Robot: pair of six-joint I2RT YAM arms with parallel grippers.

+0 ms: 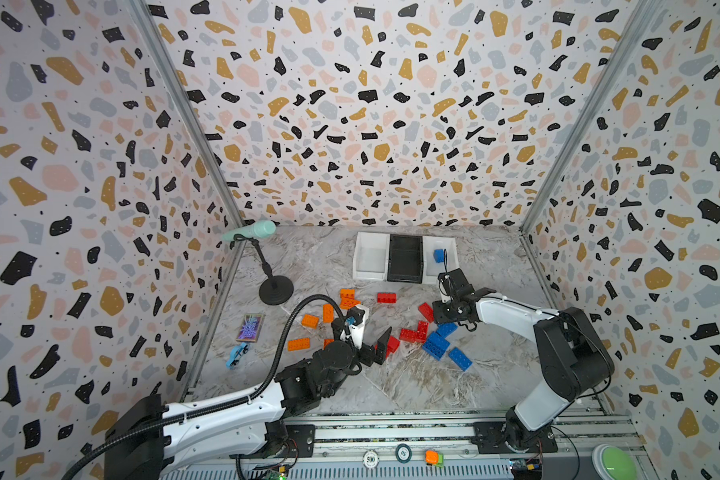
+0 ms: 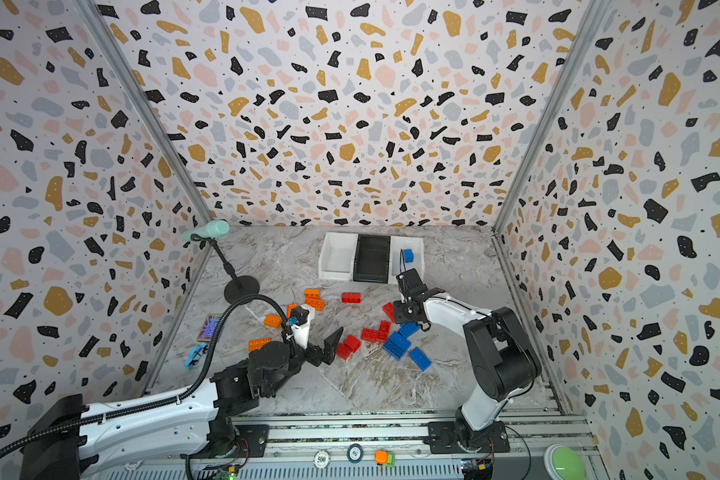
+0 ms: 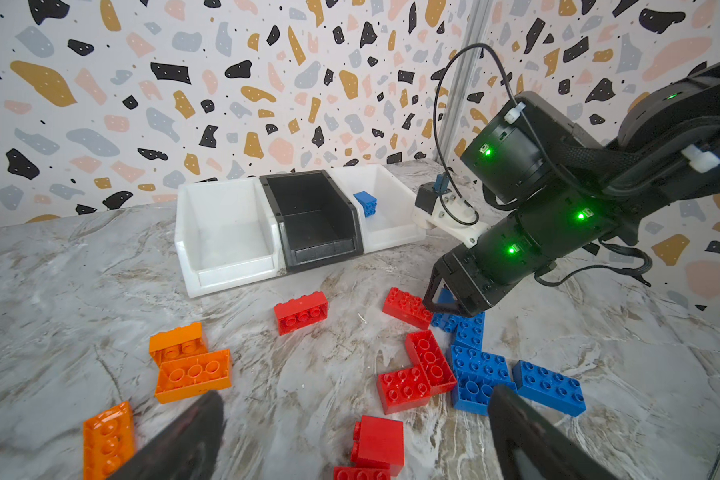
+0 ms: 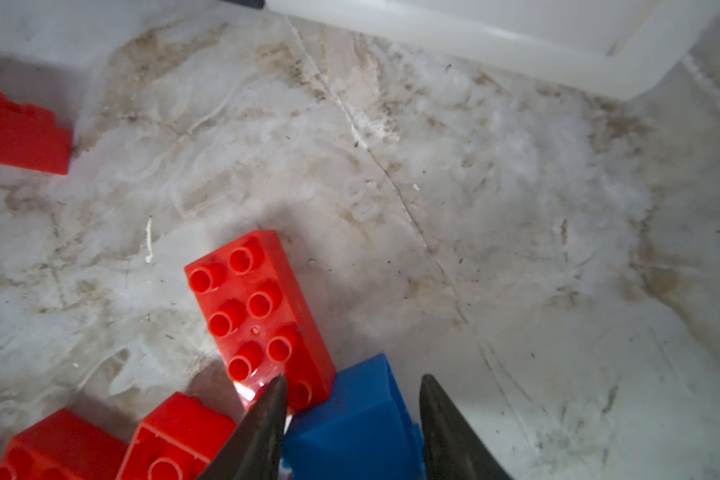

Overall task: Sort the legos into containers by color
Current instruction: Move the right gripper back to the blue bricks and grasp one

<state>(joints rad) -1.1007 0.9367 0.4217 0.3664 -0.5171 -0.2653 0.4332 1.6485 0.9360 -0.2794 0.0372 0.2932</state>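
Past a toy car (image 1: 237,354) and orange legos (image 1: 309,320), the left claw (image 3: 356,395) is hovering wide open over red legos (image 3: 379,440). The right claw (image 4: 354,378) is straddling a blue lego (image 4: 350,424) touching a red lego (image 4: 258,307), grip unclear. The rightmost container (image 3: 391,226) is holding a blue brick (image 3: 366,203).

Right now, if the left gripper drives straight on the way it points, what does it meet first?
Probably the red studded plastic brick lying straight ahead of the open left gripper. Gripper height is unclear, so it could pass over.
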